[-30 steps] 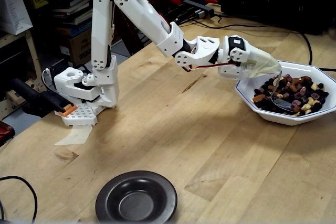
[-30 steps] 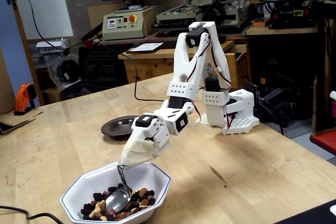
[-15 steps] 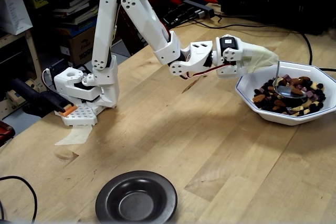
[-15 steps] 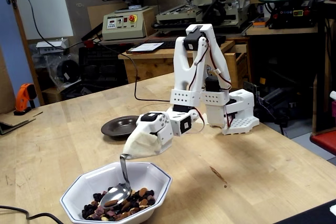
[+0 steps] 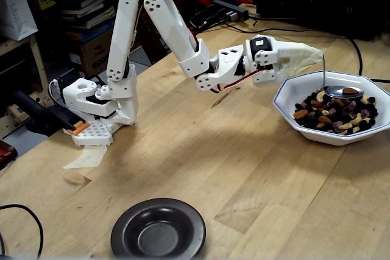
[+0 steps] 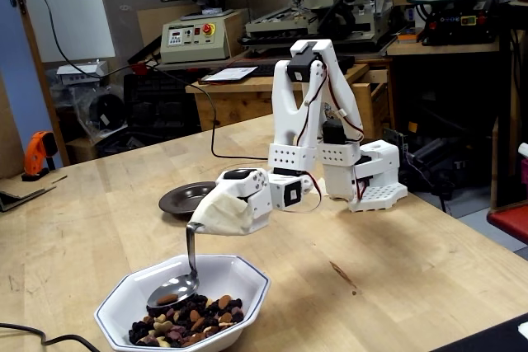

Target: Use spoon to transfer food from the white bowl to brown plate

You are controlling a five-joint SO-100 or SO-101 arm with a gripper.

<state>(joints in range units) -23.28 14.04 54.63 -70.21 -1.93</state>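
Note:
My gripper (image 5: 309, 56) (image 6: 205, 217) is wrapped in beige tape and shut on the spoon's upper end; the fingers themselves are hidden under the tape. The silver spoon (image 5: 339, 91) (image 6: 172, 292) hangs just above the food, carrying a brown nut or two. The food (image 5: 334, 111) (image 6: 191, 325), mixed nuts and dark dried fruit, fills the white bowl (image 5: 286, 111) (image 6: 249, 279), which stands at the right in a fixed view and at the bottom in the other. The brown plate (image 5: 183, 220) (image 6: 180, 201) lies empty, well apart from the bowl.
The arm's white base (image 5: 97, 98) (image 6: 371, 175) is fixed to the wooden table. Black cables (image 5: 356, 47) run behind the bowl, and another cable (image 6: 49, 339) lies beside it. Workshop machines and shelves stand beyond the table's edges.
The spoon has risen out of the food, from buried in it to hovering level above it with a nut or two. The wrist has lifted and levelled.

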